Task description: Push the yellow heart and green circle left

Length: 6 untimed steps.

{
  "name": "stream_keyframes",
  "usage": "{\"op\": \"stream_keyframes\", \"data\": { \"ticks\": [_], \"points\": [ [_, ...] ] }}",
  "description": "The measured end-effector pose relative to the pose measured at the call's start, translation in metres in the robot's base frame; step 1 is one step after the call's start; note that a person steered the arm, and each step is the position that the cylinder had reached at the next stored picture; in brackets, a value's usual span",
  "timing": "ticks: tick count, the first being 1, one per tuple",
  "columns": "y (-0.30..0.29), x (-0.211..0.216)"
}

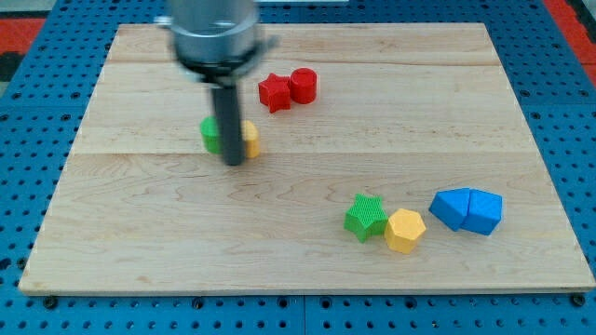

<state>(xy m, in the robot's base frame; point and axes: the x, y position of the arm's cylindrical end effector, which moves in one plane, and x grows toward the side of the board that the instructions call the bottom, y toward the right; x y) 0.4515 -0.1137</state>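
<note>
The green circle (210, 134) and the yellow heart (250, 140) sit side by side at the upper left of the wooden board (140, 233). The dark rod stands in front of them and hides the place where they meet. My tip (235, 163) rests on the board just below the two blocks, between them. The green circle shows to the rod's left, the yellow heart to its right.
A red star (275, 92) and a red cylinder (303, 85) sit together near the view's top. A green star (366, 216) and a yellow hexagon (405, 230) touch at the lower right. Two blue blocks (467, 210) lie at the far right.
</note>
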Motion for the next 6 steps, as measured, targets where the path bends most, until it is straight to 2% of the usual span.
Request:
{"op": "stream_keyframes", "data": {
  "ticks": [1, 3, 4, 5, 6],
  "points": [
    [0.000, -0.005],
    [0.072, 0.025],
    [0.061, -0.029],
    [0.006, -0.008],
    [-0.034, 0.033]
  ]
}}
